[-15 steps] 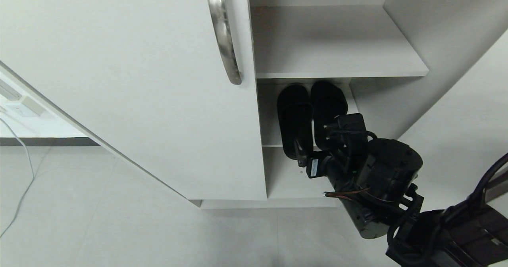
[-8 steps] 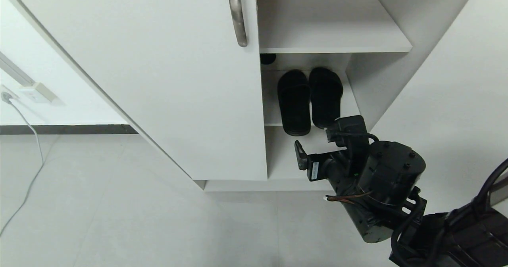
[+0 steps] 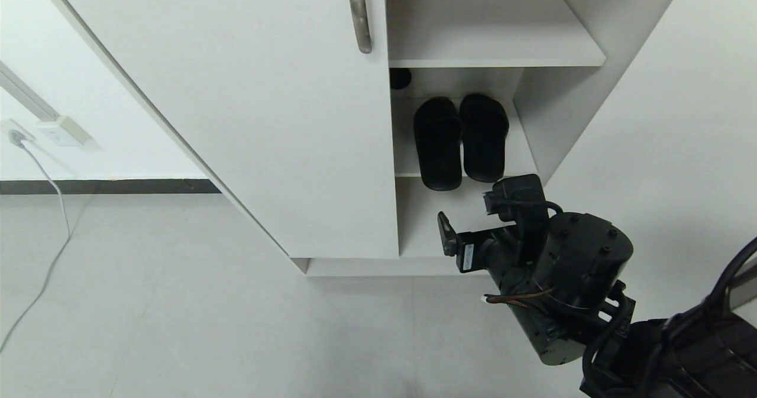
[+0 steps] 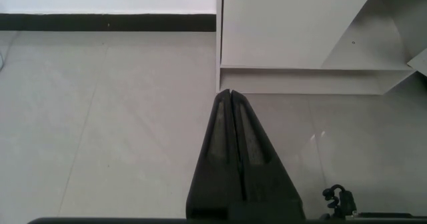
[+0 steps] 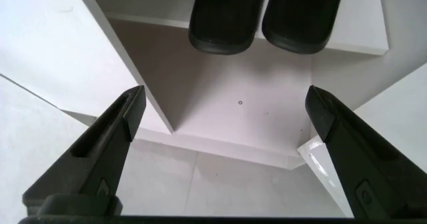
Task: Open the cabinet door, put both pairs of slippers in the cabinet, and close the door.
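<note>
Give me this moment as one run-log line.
black slippers: pair on shelf | right hand: open, empty, before cabinet | left hand: shut, above floor | door: open

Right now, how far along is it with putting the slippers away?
Done: the cabinet door stands open, and one pair of black slippers lies on the middle shelf. In hand: nothing; the right gripper is open and empty near that shelf, and the left gripper is shut over the floor. A dark shape behind the pair is too hidden to name. Left: likely the second pair, then closing the door.
</note>
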